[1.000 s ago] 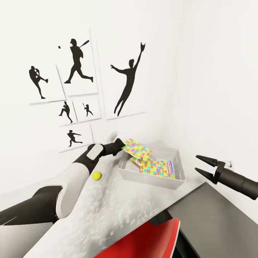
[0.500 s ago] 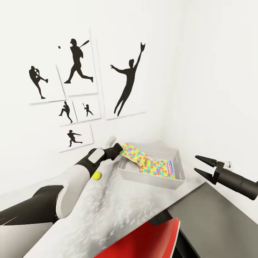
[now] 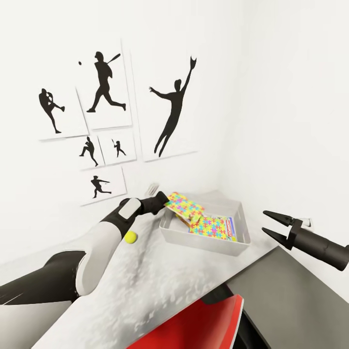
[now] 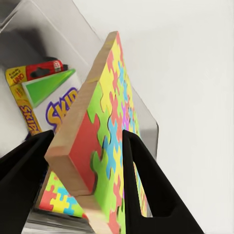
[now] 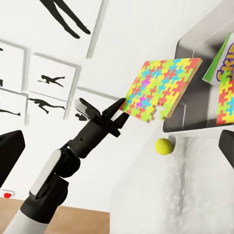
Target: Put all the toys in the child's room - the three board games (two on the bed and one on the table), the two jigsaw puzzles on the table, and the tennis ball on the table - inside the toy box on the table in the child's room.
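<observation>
Left gripper [image 3: 165, 199] is clamped on one corner of a jigsaw puzzle [image 3: 185, 207] — in the left wrist view its two black fingers [image 4: 146, 185] press on either face of the wooden-backed sheet [image 4: 105, 141]. From that pinch the puzzle juts away from the hand and out over the near-left rim of the toy box [image 3: 203, 240], tilted, its far edge dipping toward the inside. The box therefore lies straight ahead of the grip, along the puzzle's own length and a little below it. Inside the box a second puzzle [image 3: 209, 226] already lies flat on the Skip-Bo game [image 4: 46, 97], so the held sheet would land on top of those, I judge. The move to come looks like a short push forward and down, then a release; the risk is that the trailing corner catches on the rim.

Tennis ball [image 3: 130, 237] sits on the pale table [image 3: 145, 286] just beside the left forearm, outside the box and near its left end — clearly the left arm's job. Right gripper [image 3: 269, 226] hovers well apart on the other side of the box, jaws spread and empty.
</observation>
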Available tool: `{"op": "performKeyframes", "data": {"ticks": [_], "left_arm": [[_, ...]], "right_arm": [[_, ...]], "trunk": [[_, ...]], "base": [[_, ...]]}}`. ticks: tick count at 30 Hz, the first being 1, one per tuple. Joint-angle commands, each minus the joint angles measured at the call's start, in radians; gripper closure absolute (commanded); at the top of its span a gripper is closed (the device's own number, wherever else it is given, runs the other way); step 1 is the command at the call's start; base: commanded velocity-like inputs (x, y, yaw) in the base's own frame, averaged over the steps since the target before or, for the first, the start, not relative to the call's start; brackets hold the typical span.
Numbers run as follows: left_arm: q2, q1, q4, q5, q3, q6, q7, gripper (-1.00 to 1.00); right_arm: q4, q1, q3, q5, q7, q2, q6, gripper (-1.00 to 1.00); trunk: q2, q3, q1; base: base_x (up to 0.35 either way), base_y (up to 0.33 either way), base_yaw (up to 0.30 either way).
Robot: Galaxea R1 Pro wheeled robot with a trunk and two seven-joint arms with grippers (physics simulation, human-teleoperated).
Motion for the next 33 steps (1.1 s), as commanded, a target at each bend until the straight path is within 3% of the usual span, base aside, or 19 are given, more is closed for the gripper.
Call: {"op": "performKeyframes", "data": {"ticks": [1,22,26,33], "left_arm": [[-0.001,-0.001,-0.001,-0.004,0.008,0.01,-0.005,1.0],[-0.001,-0.001,-0.014,-0.003,0.006,0.042,-0.026,1.0],[-0.001,-0.002,-0.08,-0.002,0.003,0.096,-0.026,1.0],[-0.001,-0.002,-0.157,0.003,-0.07,0.147,-0.027,1.0]], "right_arm": [[0.0,-0.001,-0.001,-0.005,-0.005,0.0,0.004,-1.0],[0.0,0.0,0.001,-0.005,-0.005,0.001,0.004,-1.0],[0.0,0.0,0.001,-0.005,-0.005,0.001,0.005,-1.0],[0.0,0.0,0.007,-0.005,-0.005,0.001,0.003,-1.0]], "trunk": [[-0.002,-0.003,0.001],[-0.002,-0.028,0.001],[-0.002,-0.034,0.001],[-0.002,-0.045,0.001]], "base": [[0.0,0.0,0.0],[0.0,0.0,0.041],[0.0,0.0,0.07],[0.0,0.0,0.07]]}}
